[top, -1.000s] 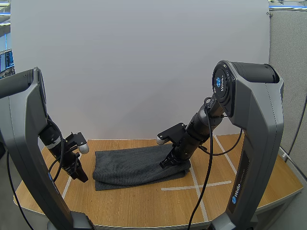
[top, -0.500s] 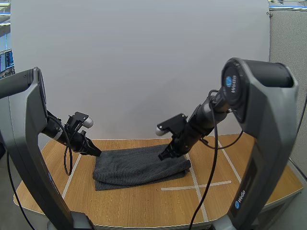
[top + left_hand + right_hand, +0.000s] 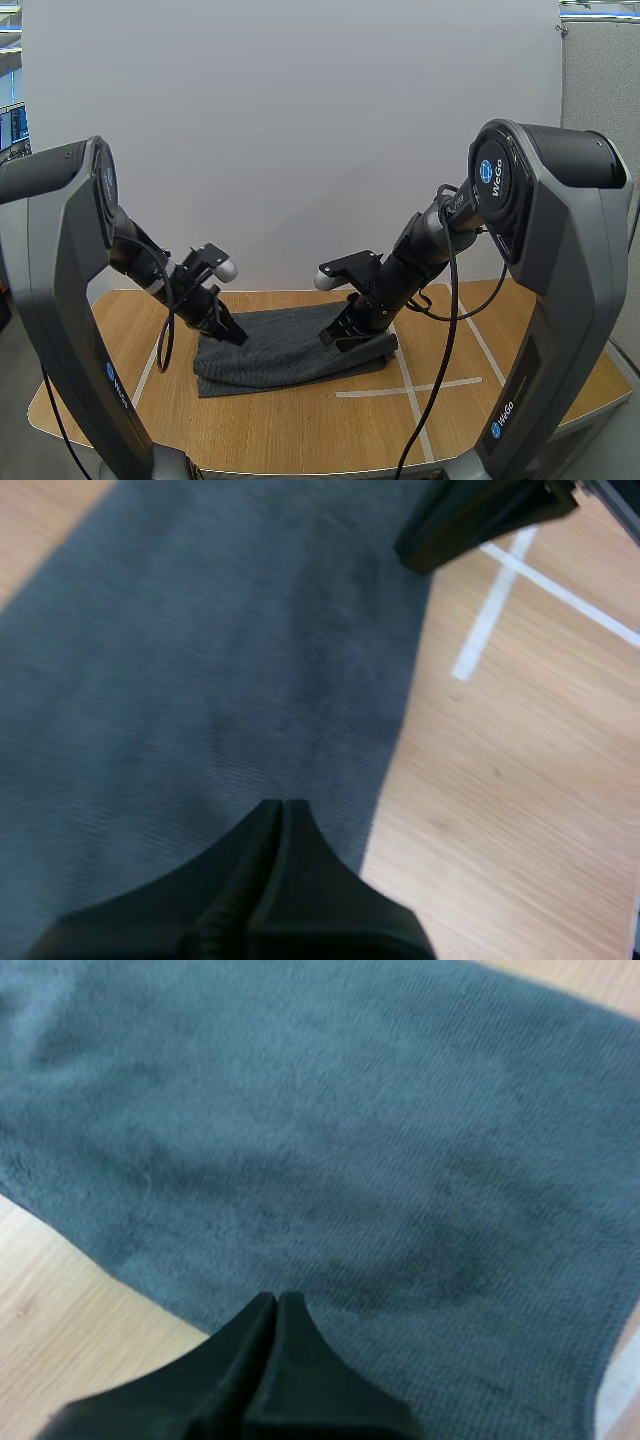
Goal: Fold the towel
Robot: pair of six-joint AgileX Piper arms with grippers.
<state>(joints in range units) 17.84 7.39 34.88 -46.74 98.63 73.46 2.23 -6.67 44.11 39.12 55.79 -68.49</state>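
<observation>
Left arm moved in over one towel, both jaws closed

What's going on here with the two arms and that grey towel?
Two robot arms are working on a dark grey towel that lies folded over on the wooden table. The left gripper is at its left end, the right gripper over its right part. Both are shut, holding nothing.

High view from behind and above the arm bases, facing forward and down over the table; wrist views close above the towel, facing down; towel common to all three
</observation>
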